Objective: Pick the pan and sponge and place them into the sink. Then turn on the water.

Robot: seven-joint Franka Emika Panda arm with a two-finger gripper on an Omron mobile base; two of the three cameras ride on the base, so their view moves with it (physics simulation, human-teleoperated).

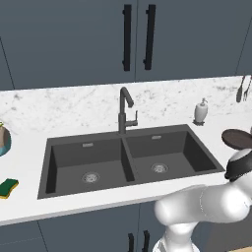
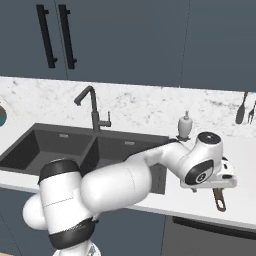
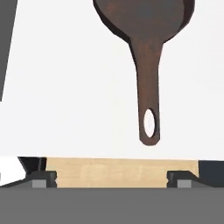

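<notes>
The dark-brown pan [image 3: 144, 17] lies on the white counter right of the sink [image 1: 49, 167], its short handle [image 3: 148, 100] pointing toward the counter's front edge. My gripper [image 3: 113, 179] hovers open above the handle's end, touching nothing, with nothing between its fingers. In the right base view my hand covers the pan's bowl and the handle [image 2: 218, 199] sticks out below it. From the left base view the pan [image 1: 237, 138] peeks out behind my wrist. The green and yellow sponge [image 1: 8, 187] rests on the counter left of the sink. No water is in view at the faucet [image 1: 124, 110].
A white soap dispenser [image 1: 201, 111] stands behind the sink's right basin. A teal bowl [image 1: 3, 141] sits at the far left. Utensils [image 2: 245, 107] hang on the wall at the right. Dark cabinets hang above the marble backsplash.
</notes>
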